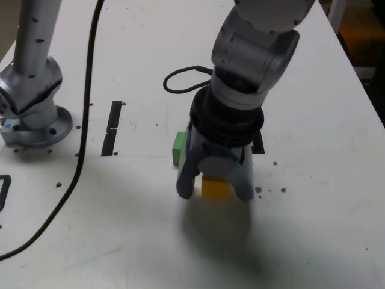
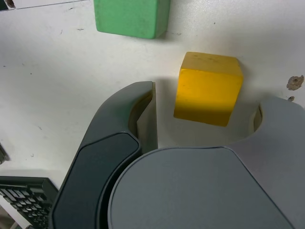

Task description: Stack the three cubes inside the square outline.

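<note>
White table (image 1: pixel 313 241) fills both views. Over it the arm points steeply down, its hand (image 1: pixel 215 191) spread wide astride the yellow cube (image 1: pixel 215 187), not gripping. At ten o'clock, the green cube (image 1: pixel 178 149) is half hidden behind the hand.

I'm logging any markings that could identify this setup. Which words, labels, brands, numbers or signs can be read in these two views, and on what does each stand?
None: no readable text appears in either view.
The yellow cube and green cube have plain faces.
The end effector and the arm's housing carry no visible lettering or logo.
The white table bears only black tape strips and small specks, no writing.
</note>
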Tool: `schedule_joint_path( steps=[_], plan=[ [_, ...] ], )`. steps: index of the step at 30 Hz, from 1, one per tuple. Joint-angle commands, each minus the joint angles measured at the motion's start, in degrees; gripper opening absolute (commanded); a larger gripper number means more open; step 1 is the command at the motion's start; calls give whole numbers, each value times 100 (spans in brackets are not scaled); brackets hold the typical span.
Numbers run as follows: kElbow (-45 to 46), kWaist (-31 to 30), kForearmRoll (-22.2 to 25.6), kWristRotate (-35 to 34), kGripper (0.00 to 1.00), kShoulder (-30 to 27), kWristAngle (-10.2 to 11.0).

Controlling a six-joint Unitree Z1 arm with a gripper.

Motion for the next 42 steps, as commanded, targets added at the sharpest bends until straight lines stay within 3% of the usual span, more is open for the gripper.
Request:
schedule_joint_path(
  steps=[1,15,23,27,42],
  plan=[
    [-12,15,-19,32,76,68,-7],
    [47,226,-46,330,69,135,-17],
    [126,269,-194,416,37,102,-34],
    [159,270,-279,417,27,79,-34],
    [245,270,-265,474,21,-5,-165]
  ],
)
